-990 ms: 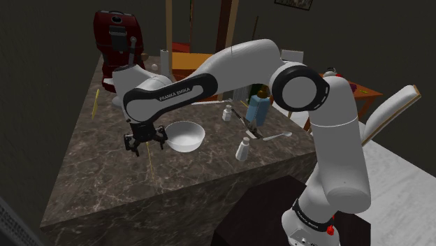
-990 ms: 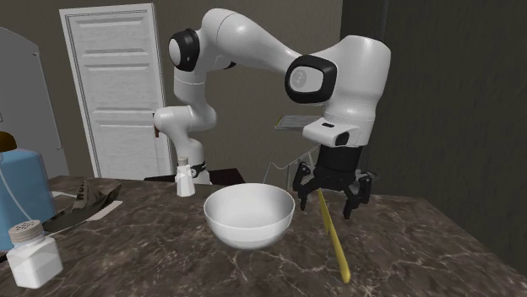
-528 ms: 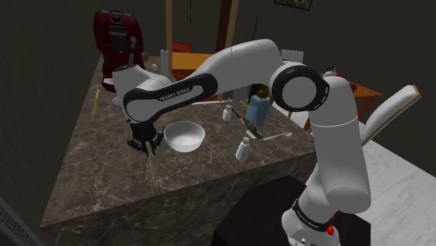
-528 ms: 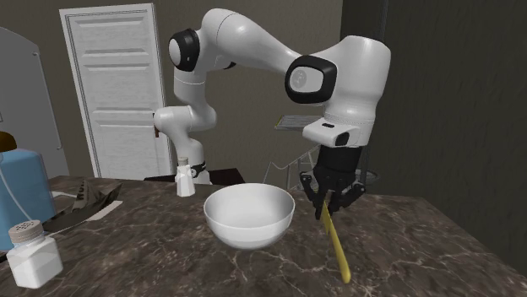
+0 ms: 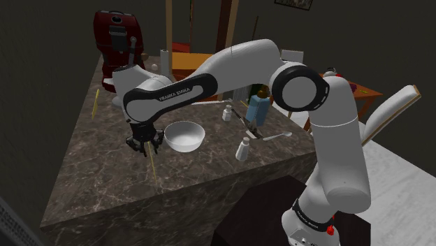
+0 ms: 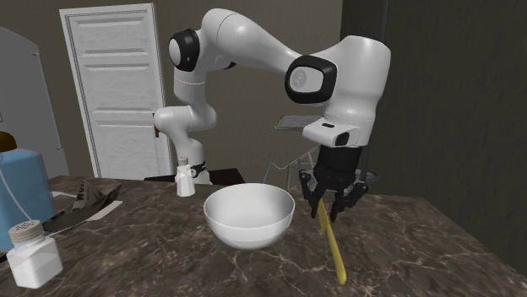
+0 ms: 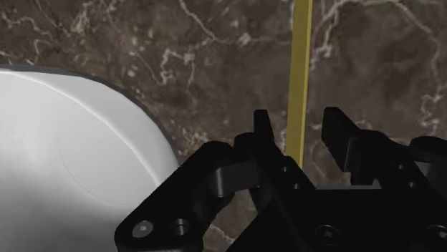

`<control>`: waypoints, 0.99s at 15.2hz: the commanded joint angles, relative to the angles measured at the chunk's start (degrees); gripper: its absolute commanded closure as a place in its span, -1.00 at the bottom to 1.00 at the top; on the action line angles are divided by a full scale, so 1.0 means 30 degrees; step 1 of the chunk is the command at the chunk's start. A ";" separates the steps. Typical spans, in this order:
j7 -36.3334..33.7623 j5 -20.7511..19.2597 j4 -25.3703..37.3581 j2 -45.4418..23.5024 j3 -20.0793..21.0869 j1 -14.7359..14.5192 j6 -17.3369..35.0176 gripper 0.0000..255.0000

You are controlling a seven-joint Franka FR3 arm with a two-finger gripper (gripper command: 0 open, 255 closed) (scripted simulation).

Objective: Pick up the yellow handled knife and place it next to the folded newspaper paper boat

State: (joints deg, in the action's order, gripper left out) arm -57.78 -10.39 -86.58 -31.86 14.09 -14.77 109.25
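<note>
Gripper point(image 6: 331, 201) closed in tight on upper end of yellow-handled knife point(image 6: 332, 245), appears to clasp it. Knife lies slanted, tip toward 5 o'clock, on dark marble table point(image 6: 405, 245). White bowl point(image 6: 249, 215) just beside, at gripper's 9 o'clock. Best: lift straight up until tip clears bowl rim, hold firm against swing, carry toward dark folded shape, likely paper boat point(image 6: 91, 202), at bowl's 9 o'clock, set down beside it

The countertop point(image 5: 105, 175) is dark stone with pale veins, polished smooth. The bowl point(image 6: 249, 215) is plain white, smooth with a soft sheen. The knife point(image 6: 334, 249) is a flat matt yellow. The gripper point(image 6: 329, 209) looks like matt black plastic; the arm's point(image 6: 253, 42) white shells are glossy
</note>
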 commanded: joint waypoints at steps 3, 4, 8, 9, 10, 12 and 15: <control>-0.0586 -0.0225 0.0032 0.0921 0.0174 -0.0580 -0.1104 -1.00; -0.0604 -0.0246 -0.0184 0.0893 0.0161 -0.0561 -0.0860 -1.00; -0.0679 -0.0338 -0.0967 0.0725 0.0106 -0.0497 0.0080 -1.00; -0.0699 -0.0364 -0.1150 0.0674 0.0090 -0.0483 0.0312 -1.00; -0.0720 -0.0391 -0.1327 0.0619 0.0074 -0.0471 0.0542 -1.00; -0.0732 -0.0407 -0.1428 0.0586 0.0065 -0.0463 0.0674 -1.00; -0.0732 -0.0407 -0.1426 0.0585 0.0065 -0.0464 0.0673 -1.00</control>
State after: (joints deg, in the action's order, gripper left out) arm -59.97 -11.61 -90.81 -30.12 14.28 -16.16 111.23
